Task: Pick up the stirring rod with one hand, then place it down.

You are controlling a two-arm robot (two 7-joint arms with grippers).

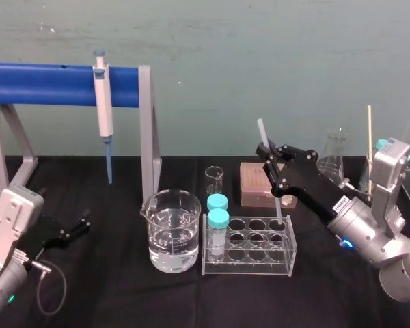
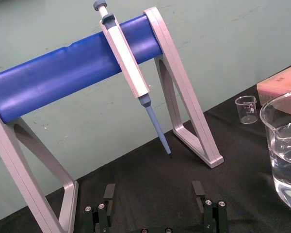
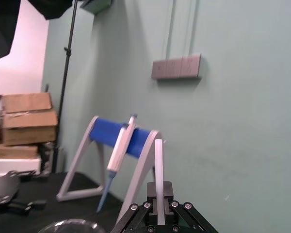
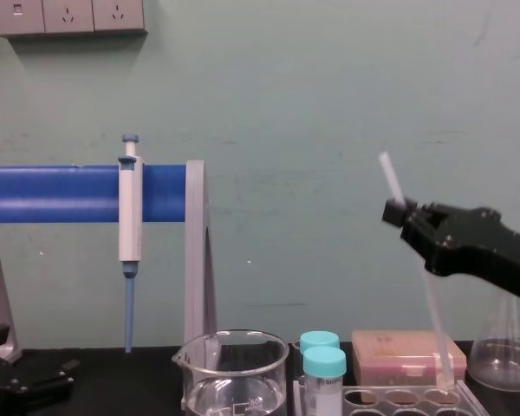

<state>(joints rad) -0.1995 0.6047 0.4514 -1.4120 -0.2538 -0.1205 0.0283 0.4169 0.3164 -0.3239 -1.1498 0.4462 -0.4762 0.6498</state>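
Shows the thin translucent white stirring rod [image 1: 277, 203] pinched, tilted, between the jaws of the black right gripper [image 1: 268, 164], lower end just above the rear right well of the clear tube rack [image 1: 246, 268]; black left gripper [image 1: 78, 225] parked far left, fingers apart.

Beaker [image 1: 171, 232] left of tube rack [image 1: 249, 264], stirring rod [image 1: 278, 208] above rack's right end, pipette [image 1: 104, 109] hanging far left

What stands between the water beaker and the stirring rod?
Head view: two teal-capped tubes and empty rack wells stand left of the stirring rod.
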